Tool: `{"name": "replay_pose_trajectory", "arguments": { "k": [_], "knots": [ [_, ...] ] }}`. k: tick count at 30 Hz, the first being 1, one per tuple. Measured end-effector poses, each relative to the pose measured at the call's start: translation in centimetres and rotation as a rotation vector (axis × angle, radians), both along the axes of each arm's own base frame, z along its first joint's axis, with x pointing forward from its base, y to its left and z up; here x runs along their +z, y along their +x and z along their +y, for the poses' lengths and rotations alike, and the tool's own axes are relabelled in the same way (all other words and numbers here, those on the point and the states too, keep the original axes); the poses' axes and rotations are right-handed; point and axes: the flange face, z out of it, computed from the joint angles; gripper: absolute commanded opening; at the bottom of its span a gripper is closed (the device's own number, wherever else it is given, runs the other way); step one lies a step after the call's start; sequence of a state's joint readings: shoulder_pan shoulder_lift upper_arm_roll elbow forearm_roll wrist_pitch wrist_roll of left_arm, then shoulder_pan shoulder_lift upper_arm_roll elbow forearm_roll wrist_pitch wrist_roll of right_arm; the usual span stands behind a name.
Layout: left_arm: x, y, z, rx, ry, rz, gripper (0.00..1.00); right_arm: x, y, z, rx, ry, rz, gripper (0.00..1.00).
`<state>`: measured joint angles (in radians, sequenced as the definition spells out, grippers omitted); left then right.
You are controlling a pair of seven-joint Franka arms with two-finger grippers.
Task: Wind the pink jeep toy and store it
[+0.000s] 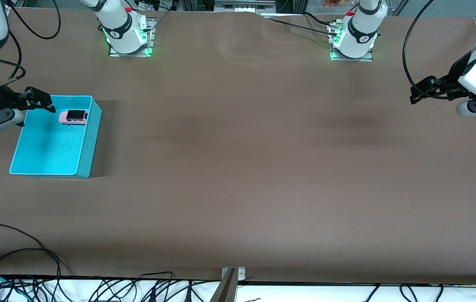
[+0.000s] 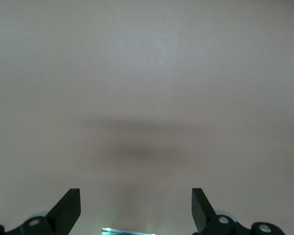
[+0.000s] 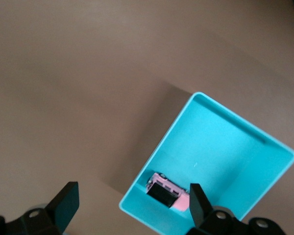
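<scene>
Brown matte bench fills nearly the whole scene, evenly lit, with soft dark shadows on it. Black cables loop over the bench edge nearest the front camera. A metal bracket sits mid-edge there, beside a white strip.

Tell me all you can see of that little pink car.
The jeep is a tiny boxy pink toy with a black roof and dark wheels. It sits upright on its wheels inside the turquoise bin, on the floor by the wall nearest the robots' bases. No gripper touches it.
</scene>
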<state>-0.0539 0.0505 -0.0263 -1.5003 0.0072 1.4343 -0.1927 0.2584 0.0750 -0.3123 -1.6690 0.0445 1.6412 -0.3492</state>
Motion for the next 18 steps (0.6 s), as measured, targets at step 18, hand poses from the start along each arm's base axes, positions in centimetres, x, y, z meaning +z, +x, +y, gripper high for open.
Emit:
{"name": "replay_pose_trajectory", "arguments": {
  "k": [18],
  "knots": [
    [-0.1, -0.2, 0.0, 0.0, 0.001, 0.016, 1.0, 5.2, 0.4, 0.4, -0.249, -0.048, -0.058, 1.0]
  ]
}}
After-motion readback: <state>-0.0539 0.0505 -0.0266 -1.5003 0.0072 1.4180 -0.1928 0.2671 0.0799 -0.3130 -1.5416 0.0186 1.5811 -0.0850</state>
